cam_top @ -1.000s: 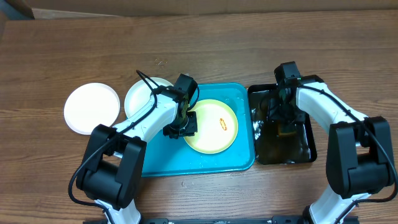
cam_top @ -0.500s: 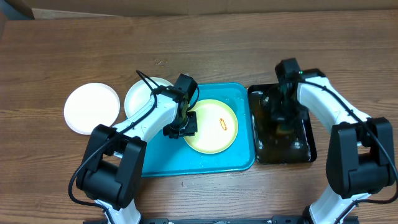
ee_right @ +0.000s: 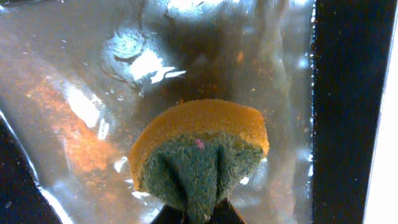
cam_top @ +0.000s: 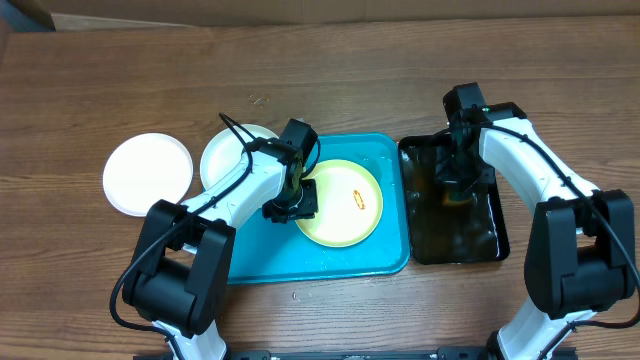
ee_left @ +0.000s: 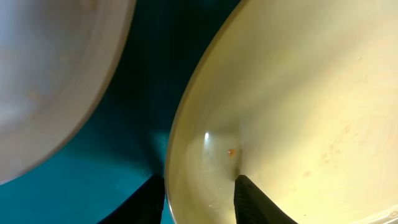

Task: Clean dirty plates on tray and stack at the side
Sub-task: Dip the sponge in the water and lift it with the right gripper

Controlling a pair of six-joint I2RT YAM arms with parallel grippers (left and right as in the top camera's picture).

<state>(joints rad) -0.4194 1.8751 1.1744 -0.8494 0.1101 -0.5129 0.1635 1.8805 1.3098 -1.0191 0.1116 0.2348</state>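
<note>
Sponge point(ee_right: 200, 132) (orange foam, coarse green scourer) sits pinched in right pincer point(ee_right: 189, 218) over glossy black tray point(cam_top: 482, 236); left pincer point(ee_left: 199, 199) stands part open astride rim of yellow-green plate point(ee_left: 305, 106).

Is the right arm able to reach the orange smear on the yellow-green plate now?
Probably yes. The smear lies on the right half of the plate, toward the right gripper and its sponge; the left gripper straddles only the left rim, and nothing stands between.

You get bright, even light overhead with soft shadows. Your left wrist view blurs the white plate point(ee_left: 50, 74) at close range; glare streaks the glossy black tray point(ee_right: 74, 112).
</note>
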